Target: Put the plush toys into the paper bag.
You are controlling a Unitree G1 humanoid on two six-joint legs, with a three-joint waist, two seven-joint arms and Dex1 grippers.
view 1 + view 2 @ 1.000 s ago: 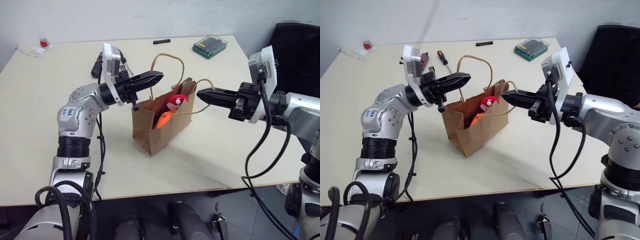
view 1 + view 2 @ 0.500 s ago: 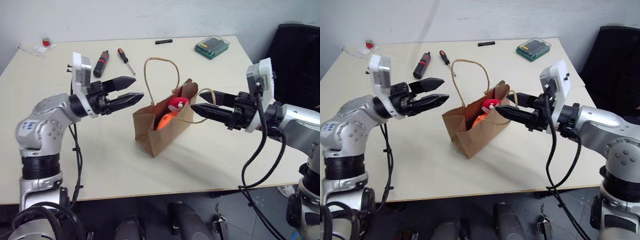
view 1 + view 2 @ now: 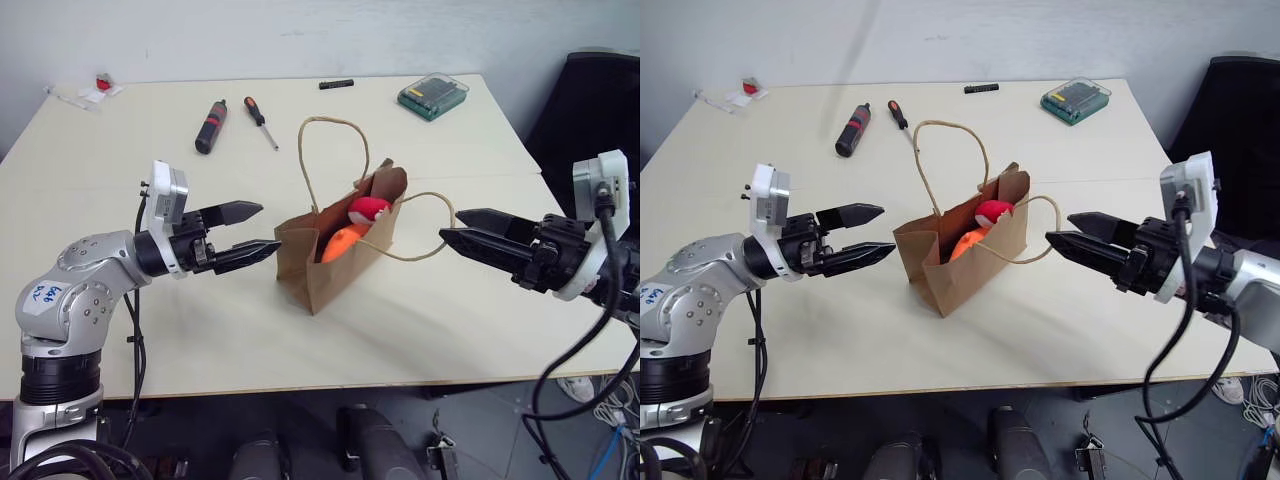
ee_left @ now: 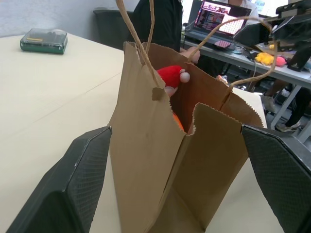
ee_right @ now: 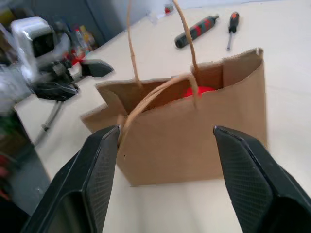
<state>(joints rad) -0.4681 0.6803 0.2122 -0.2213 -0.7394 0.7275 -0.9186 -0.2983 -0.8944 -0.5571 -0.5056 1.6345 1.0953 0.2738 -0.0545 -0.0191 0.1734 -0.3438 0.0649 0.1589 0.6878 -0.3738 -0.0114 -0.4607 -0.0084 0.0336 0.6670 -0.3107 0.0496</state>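
The brown paper bag [image 3: 330, 270] stands open in the middle of the table. Both plush toys lie inside it, the red one [image 3: 369, 209] on top and the orange one [image 3: 343, 243] under it. One cord handle stands up and the other droops toward the right. My left gripper [image 3: 268, 227] is open, level, just left of the bag and apart from it. The right gripper [image 3: 449, 223] is open too, its fingertips close to the drooping handle, with nothing between them. The left wrist view looks at the bag [image 4: 150, 160] between my two fingers [image 4: 73, 189].
At the back of the table lie a black-and-red tool handle [image 3: 209, 126], a screwdriver [image 3: 258, 116], a black marker [image 3: 336, 84], a green case [image 3: 432, 96] and a red-and-white scrap [image 3: 100, 84]. A black chair [image 3: 590, 110] stands to the right.
Both grippers have opened from shut, let go of the bag's handles and drawn back outward and lower. The right handle has dropped. The camera has shifted.
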